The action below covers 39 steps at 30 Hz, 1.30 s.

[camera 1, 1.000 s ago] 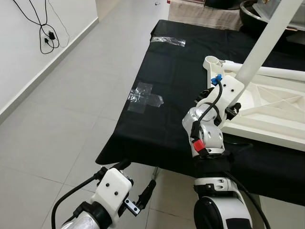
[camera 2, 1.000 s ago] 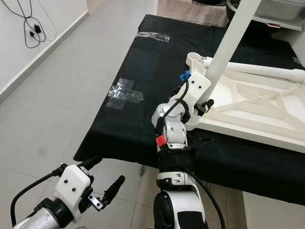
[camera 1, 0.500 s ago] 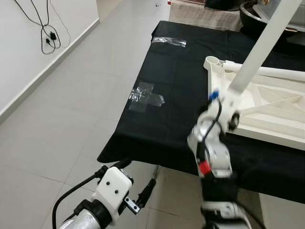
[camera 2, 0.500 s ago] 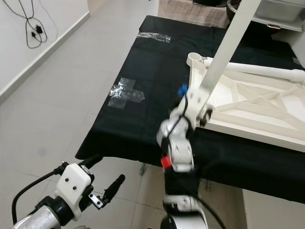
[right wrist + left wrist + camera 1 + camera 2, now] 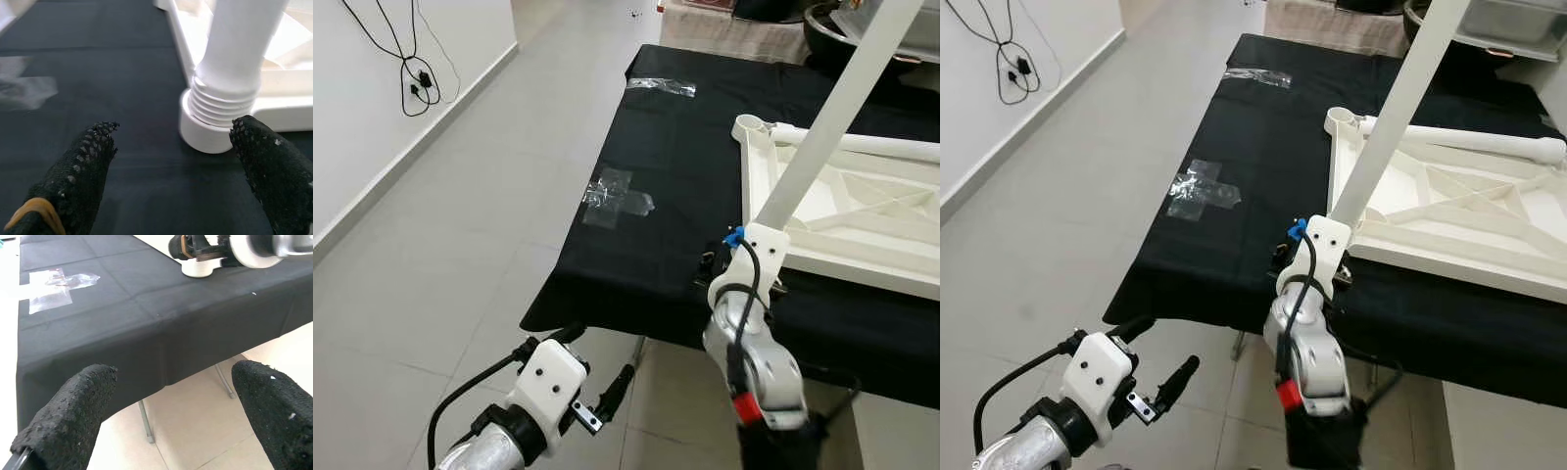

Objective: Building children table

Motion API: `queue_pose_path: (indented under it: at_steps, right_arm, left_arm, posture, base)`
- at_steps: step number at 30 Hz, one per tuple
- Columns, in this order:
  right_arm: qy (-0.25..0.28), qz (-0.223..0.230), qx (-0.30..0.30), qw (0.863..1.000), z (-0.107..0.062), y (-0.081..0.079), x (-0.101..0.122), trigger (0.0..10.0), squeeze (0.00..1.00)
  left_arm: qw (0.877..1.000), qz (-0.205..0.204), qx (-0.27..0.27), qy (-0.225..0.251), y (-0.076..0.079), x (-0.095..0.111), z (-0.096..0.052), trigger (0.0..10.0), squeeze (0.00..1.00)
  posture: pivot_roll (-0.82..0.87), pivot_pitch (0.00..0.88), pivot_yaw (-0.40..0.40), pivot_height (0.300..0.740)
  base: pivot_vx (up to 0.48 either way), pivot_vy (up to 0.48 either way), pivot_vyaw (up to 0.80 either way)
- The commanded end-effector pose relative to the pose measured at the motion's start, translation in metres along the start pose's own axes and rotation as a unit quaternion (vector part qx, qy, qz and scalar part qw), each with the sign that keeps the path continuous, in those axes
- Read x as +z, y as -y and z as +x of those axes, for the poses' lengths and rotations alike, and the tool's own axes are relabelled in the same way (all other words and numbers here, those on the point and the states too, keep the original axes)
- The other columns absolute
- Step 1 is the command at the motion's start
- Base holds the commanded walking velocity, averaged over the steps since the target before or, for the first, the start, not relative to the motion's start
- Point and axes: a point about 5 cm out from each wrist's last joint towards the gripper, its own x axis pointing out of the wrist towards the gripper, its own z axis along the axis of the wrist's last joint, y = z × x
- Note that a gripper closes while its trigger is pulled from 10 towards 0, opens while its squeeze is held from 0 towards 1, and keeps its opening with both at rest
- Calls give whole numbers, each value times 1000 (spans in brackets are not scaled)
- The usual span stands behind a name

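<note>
Roughly, by part:
Table frame (image 5: pixel 862 220): white, upside down on the black tabletop (image 5: pixel 675 196), at two o'clock from the tape patch (image 5: pixel 615 196).
Leg (image 5: pixel 1386 132): white tube standing tilted in the near corner socket (image 5: pixel 208 129), threads showing.
Right gripper (image 5: pixel 171 161): spread wide, fingers apart of the threaded end, holding nothing.
Left gripper (image 5: pixel 171 416): open and idle just off the tabletop edge.
Handling: likely light, stiff, smooth plastic; slippery.
Hold: low on the tube, just above the threads.
</note>
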Motion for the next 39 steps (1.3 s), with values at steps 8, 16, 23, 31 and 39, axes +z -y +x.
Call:
queue_pose_path:
  at_steps: [8,16,23,31,39]
  right_arm:
    - [56,-56,136,988,-22,15,-16,10000,0]
    - [33,-65,137,988,-27,22,-31,10000,0]
    - [32,-67,156,985,-25,23,-35,10000,0]
    - [37,-75,131,988,-12,33,-35,10000,0]
    - [37,-73,110,991,-5,40,-33,10000,0]
  left_arm:
    - [999,-7,42,-17,-8,-10,1,10000,0]
    - [996,-13,89,-29,-18,-17,1,10000,0]
    - [993,-9,114,-35,-23,-22,2,10000,0]
    - [993,-9,111,-39,-23,-25,4,10000,0]
    - [993,-11,110,-39,-23,-25,5,10000,0]
  posture:
    - [122,80,-106,740]
    - [126,41,-102,740]
    - [127,29,-104,740]
    - [124,32,-105,740]
    - [122,34,-104,740]
  base:
    - [0,0,0]
    - [0,0,-655]
    - [0,-35,-357]
    - [184,-335,0]
    - [343,-330,0]
